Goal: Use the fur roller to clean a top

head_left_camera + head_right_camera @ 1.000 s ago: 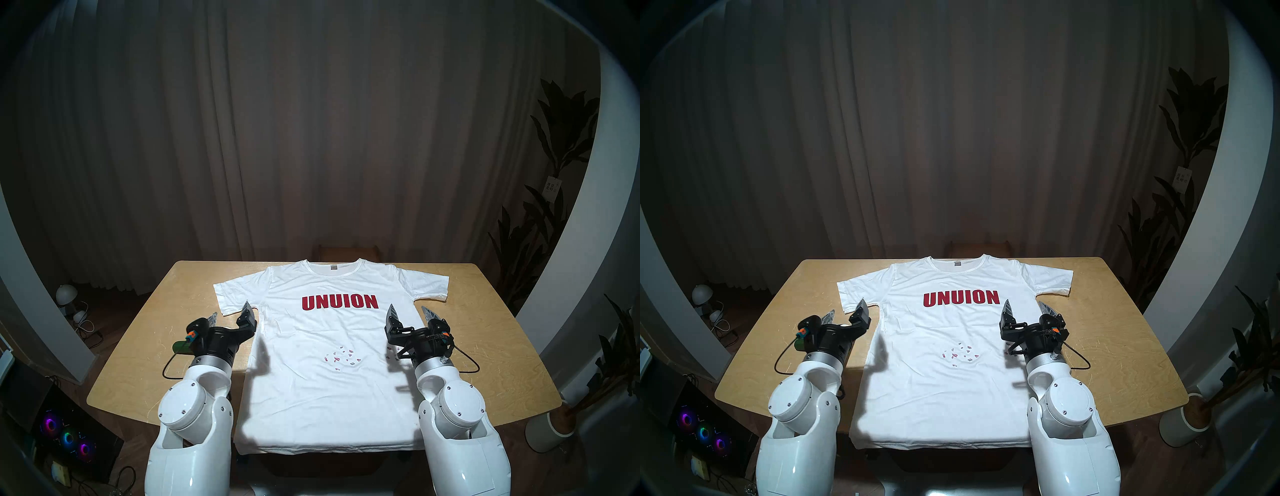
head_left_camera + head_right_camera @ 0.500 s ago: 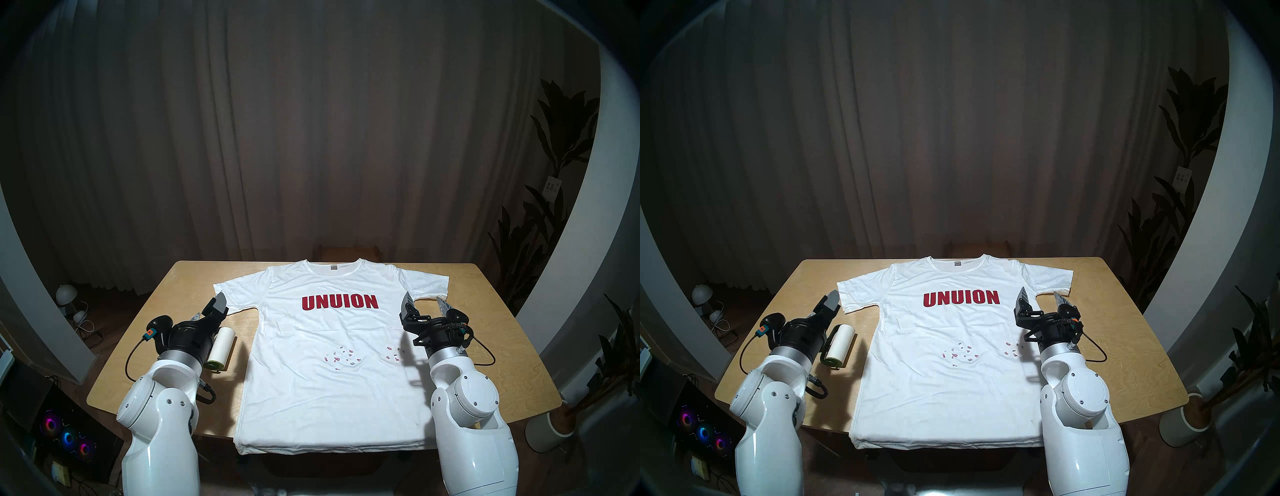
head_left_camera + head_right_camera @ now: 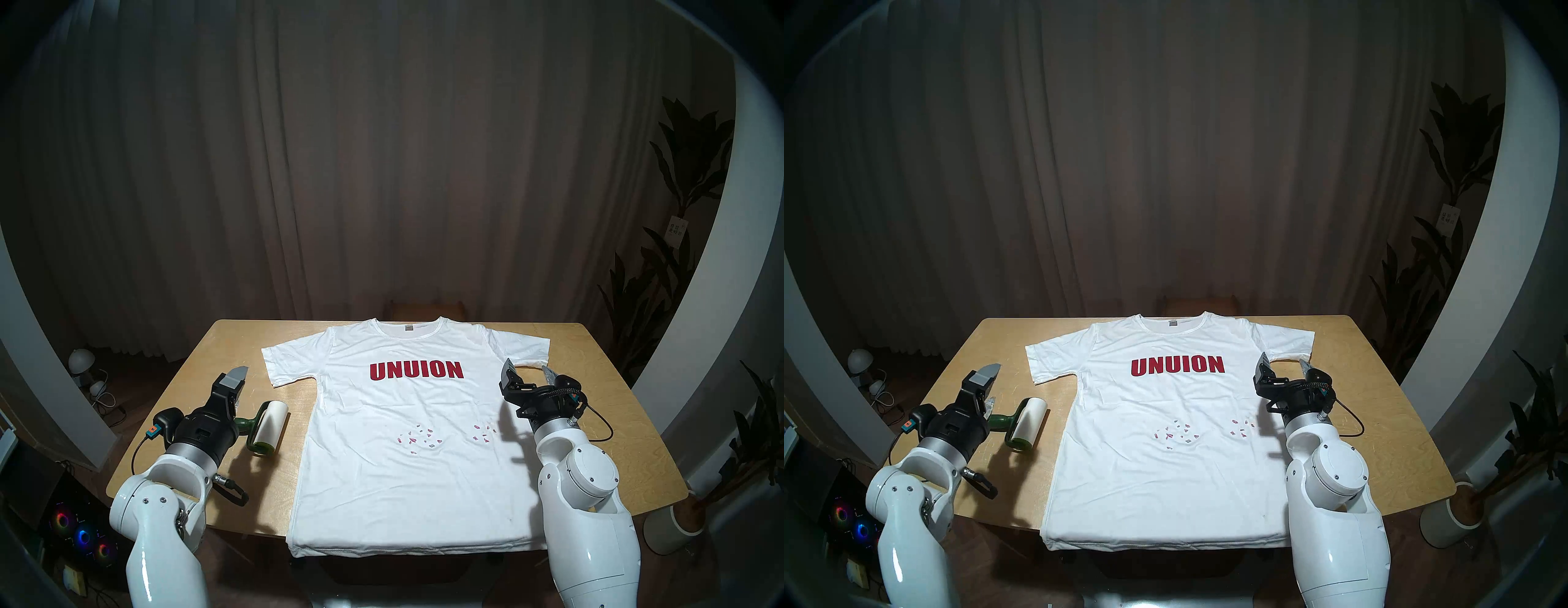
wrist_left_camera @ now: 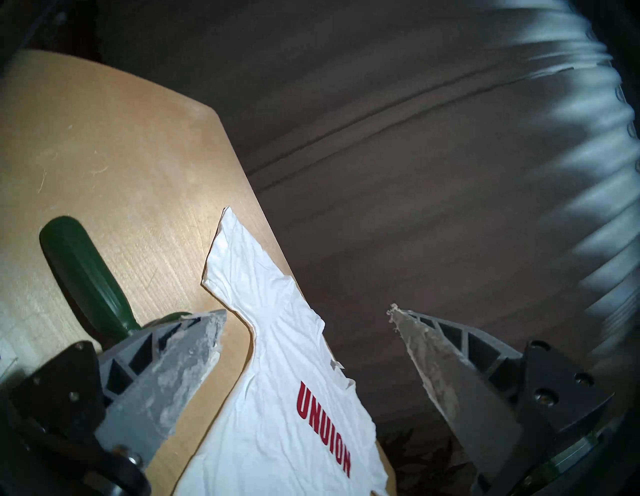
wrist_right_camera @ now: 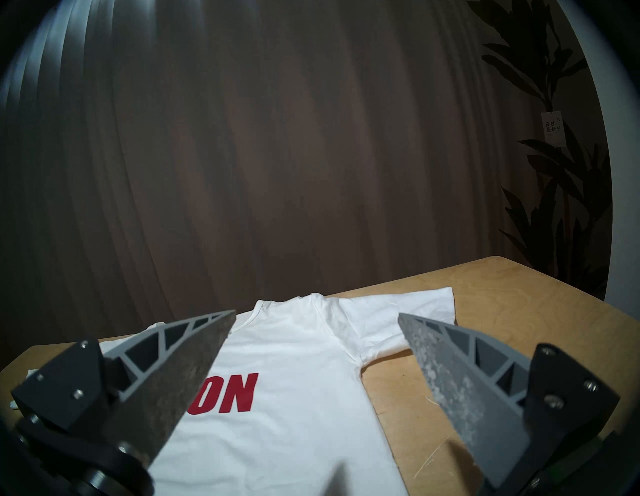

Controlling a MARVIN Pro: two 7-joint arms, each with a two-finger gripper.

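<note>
Cleaning has not begun: pink scraps (image 3: pixel 418 436) lie on the top (image 3: pixel 407 424), spread on the table (image 3: pixel 594 407), and the fur roller (image 3: pixel 266 428) rests unheld just right of the left gripper (image 3: pixel 229 392). That gripper hangs wide open and empty over the roller's green handle; the right gripper (image 3: pixel 528 373), also spread and empty, hovers near the shirt's right sleeve.

Dim room; overhead light brightens the counter (image 3: pixel 594 407) centre, arm shadows falling at six o'clock. Fisheye bends edges inside a dark rim.
</note>
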